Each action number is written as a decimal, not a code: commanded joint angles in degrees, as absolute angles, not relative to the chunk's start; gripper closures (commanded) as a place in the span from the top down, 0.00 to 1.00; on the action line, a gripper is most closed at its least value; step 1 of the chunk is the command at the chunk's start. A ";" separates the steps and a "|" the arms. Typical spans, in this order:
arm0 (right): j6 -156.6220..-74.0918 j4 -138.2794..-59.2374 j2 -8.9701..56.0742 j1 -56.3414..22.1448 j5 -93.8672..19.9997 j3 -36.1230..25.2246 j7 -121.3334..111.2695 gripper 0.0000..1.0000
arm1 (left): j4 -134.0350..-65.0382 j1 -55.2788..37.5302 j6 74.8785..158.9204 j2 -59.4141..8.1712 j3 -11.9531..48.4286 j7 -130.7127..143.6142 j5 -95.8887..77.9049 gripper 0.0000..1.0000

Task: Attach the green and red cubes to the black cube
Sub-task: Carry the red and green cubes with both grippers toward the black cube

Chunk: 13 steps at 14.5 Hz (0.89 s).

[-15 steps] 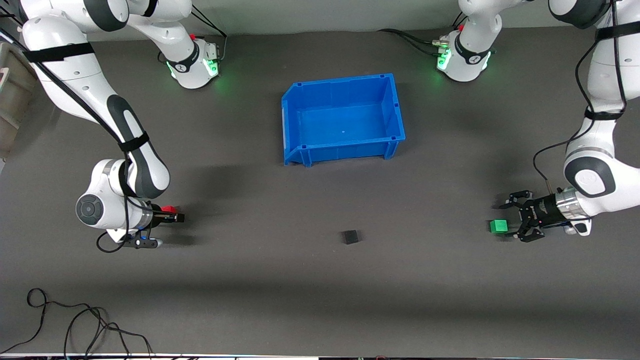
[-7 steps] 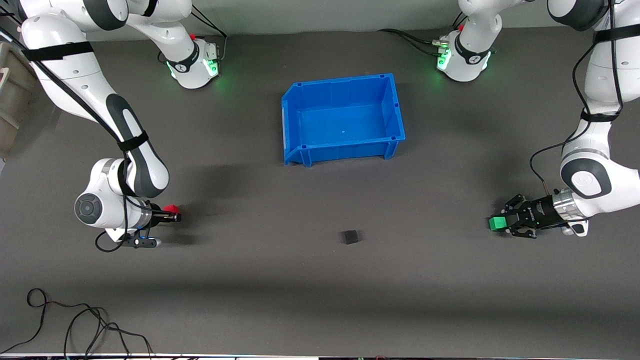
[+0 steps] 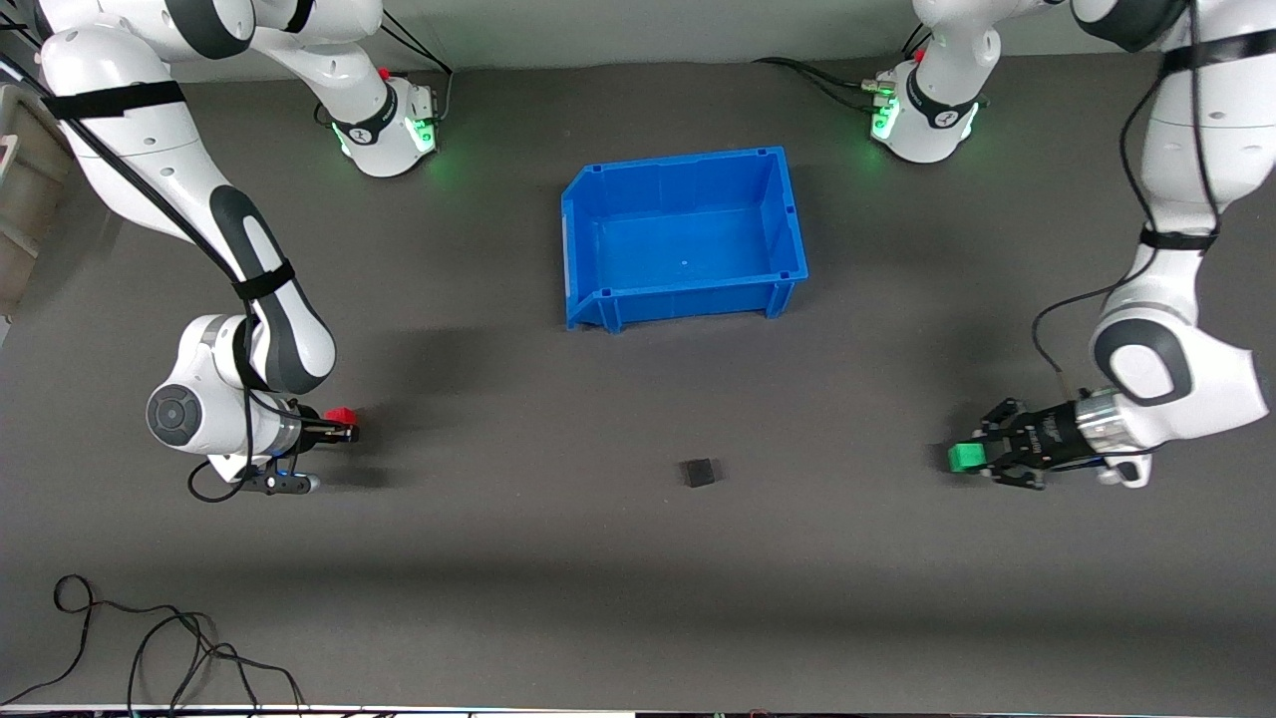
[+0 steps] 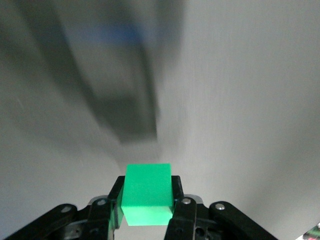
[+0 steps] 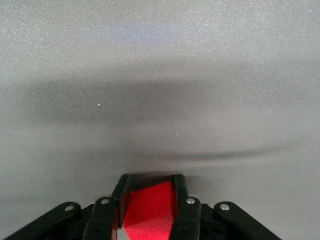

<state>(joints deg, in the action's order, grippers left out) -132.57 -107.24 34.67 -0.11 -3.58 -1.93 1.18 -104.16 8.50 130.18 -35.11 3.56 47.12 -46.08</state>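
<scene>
The black cube (image 3: 699,472) lies on the grey table, nearer the front camera than the blue bin. My left gripper (image 3: 969,458) is shut on the green cube (image 3: 962,458), held low at the left arm's end of the table; in the left wrist view the green cube (image 4: 147,193) sits between the fingers (image 4: 181,205). My right gripper (image 3: 344,427) is shut on the red cube (image 3: 342,415), low at the right arm's end; in the right wrist view the red cube (image 5: 150,210) sits tilted between the fingers (image 5: 122,200).
An open blue bin (image 3: 788,214) stands mid-table, farther from the front camera than the black cube. Loose black cables (image 3: 150,648) lie near the front edge at the right arm's end.
My left gripper closed on the green cube and carried it a little toward the black cube. My right gripper and the red cube have barely moved.
</scene>
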 commanded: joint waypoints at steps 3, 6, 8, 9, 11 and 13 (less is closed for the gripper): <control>-132.72 -108.28 30.42 0.44 -4.75 -2.72 2.01 0.00 | -103.45 -1.82 134.54 -34.10 3.43 54.03 -49.91 0.33; -132.63 -107.05 29.71 -0.17 -9.11 -2.90 9.03 0.00 | -103.45 -8.07 140.08 -34.54 3.43 60.10 -51.15 0.31; -132.98 -106.09 29.71 -1.14 -15.44 -2.37 13.60 0.00 | -103.45 -11.23 143.68 -35.06 3.43 62.74 -51.59 0.31; -132.98 -104.95 29.71 -2.71 -19.21 -2.37 18.58 0.00 | -103.45 -12.82 145.35 -35.59 3.43 63.54 -51.59 0.31; -134.55 -101.27 29.97 -8.32 -24.95 -2.90 40.66 0.00 | -102.66 -16.51 149.57 -37.43 3.43 64.60 -52.73 0.30; -135.88 -96.44 31.11 -12.37 -24.44 -2.90 58.89 0.00 | -100.30 -18.89 150.29 -39.28 3.43 65.91 -54.74 0.30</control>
